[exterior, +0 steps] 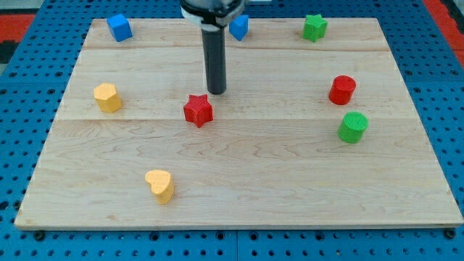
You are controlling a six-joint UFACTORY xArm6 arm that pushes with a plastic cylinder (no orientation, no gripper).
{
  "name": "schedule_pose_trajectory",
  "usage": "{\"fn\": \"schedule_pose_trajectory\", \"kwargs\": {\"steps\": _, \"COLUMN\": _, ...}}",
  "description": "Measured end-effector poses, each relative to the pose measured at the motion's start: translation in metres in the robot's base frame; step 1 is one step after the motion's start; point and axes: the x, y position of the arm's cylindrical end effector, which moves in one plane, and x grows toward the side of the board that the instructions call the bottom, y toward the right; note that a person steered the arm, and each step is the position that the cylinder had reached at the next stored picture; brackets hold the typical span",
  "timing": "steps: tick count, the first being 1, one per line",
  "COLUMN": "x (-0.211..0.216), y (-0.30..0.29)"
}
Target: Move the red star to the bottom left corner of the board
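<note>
The red star (pixel 198 110) lies on the wooden board (pixel 239 188), a little left of the middle. My tip (pixel 217 91) stands just above and to the right of the star, a small gap away from it. The rod rises straight up to the view's top. The board's bottom left corner (pixel 29 221) is far from the star, down and to the left.
A yellow block (pixel 107 97) sits at the left, a yellow heart (pixel 160 185) at the lower left. Two blue blocks (pixel 119 27) (pixel 239 27) and a green star (pixel 315 27) line the top. A red cylinder (pixel 342 90) and a green cylinder (pixel 353 127) sit at the right.
</note>
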Motion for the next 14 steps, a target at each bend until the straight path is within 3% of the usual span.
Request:
{"fn": "schedule_pose_trajectory", "kwargs": {"steps": 1, "x": 0.032, "y": 0.005}}
{"fn": "schedule_pose_trajectory", "kwargs": {"steps": 2, "x": 0.049, "y": -0.05}}
{"fn": "schedule_pose_trajectory", "kwargs": {"steps": 4, "x": 0.023, "y": -0.045}}
{"fn": "schedule_pose_trajectory", "kwargs": {"steps": 5, "x": 0.03, "y": -0.066}}
{"fn": "schedule_pose_trajectory", "kwargs": {"steps": 6, "x": 0.07, "y": -0.095}}
{"fn": "schedule_pose_trajectory", "kwargs": {"steps": 8, "x": 0.03, "y": -0.09}}
{"fn": "schedule_pose_trajectory", "kwargs": {"steps": 9, "x": 0.016, "y": -0.124}}
{"fn": "schedule_pose_trajectory", "kwargs": {"steps": 10, "x": 0.09, "y": -0.152}}
{"fn": "schedule_pose_trajectory", "kwargs": {"steps": 11, "x": 0.124, "y": -0.188}}
{"fn": "schedule_pose_trajectory", "kwargs": {"steps": 12, "x": 0.098, "y": -0.183}}
{"fn": "schedule_pose_trajectory", "kwargs": {"steps": 13, "x": 0.1, "y": -0.208}}
{"fn": "schedule_pose_trajectory", "kwargs": {"steps": 14, "x": 0.14, "y": -0.211}}
